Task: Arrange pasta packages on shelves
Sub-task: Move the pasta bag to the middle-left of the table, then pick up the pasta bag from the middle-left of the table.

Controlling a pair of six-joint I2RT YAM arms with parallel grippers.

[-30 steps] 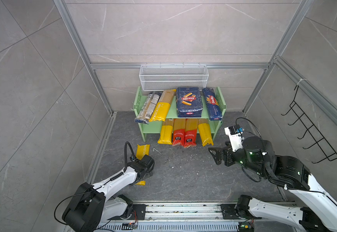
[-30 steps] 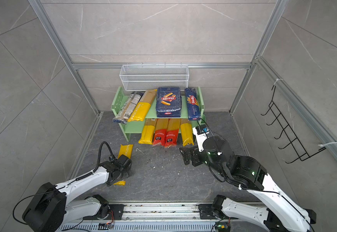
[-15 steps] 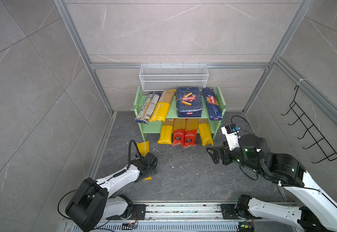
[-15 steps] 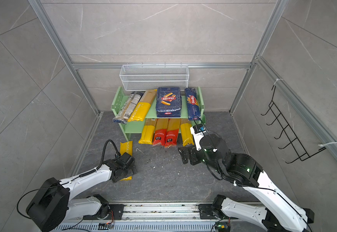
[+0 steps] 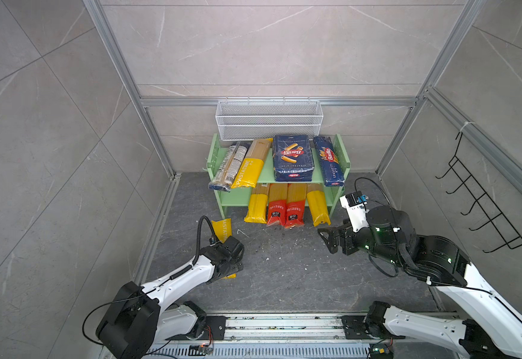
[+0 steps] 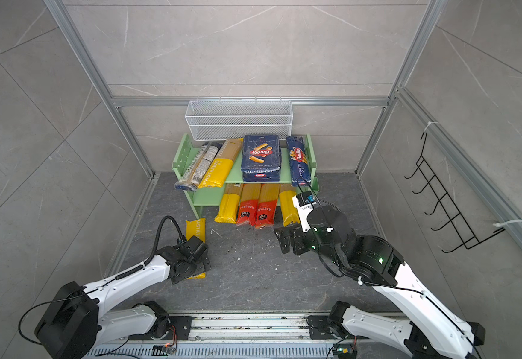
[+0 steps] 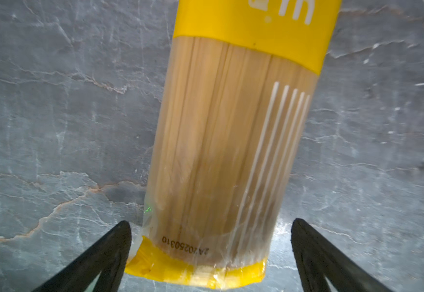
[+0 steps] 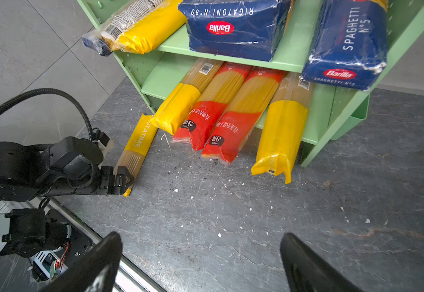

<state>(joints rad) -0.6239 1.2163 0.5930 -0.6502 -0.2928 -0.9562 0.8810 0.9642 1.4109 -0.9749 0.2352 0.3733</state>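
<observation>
In a top view, nine pasta packages (image 5: 292,157) show. Four lie on the upper board of the shelves (image 5: 234,199) and four on the lower, their ends jutting toward the robot. One yellow pack (image 5: 223,228) lies on the counter (image 5: 284,279) near the rack's left leg, its long axis running from rack to robot.

Left wrist view: the left pincer (image 7: 211,221) is spread wide, straddling that pack's near end without pinching.

Right wrist view: the right pincer (image 8: 201,235) is spread over the counter, holding nothing.

Both top views overhead, facing shelves (image 5: 235,199); wrist views close.
</observation>
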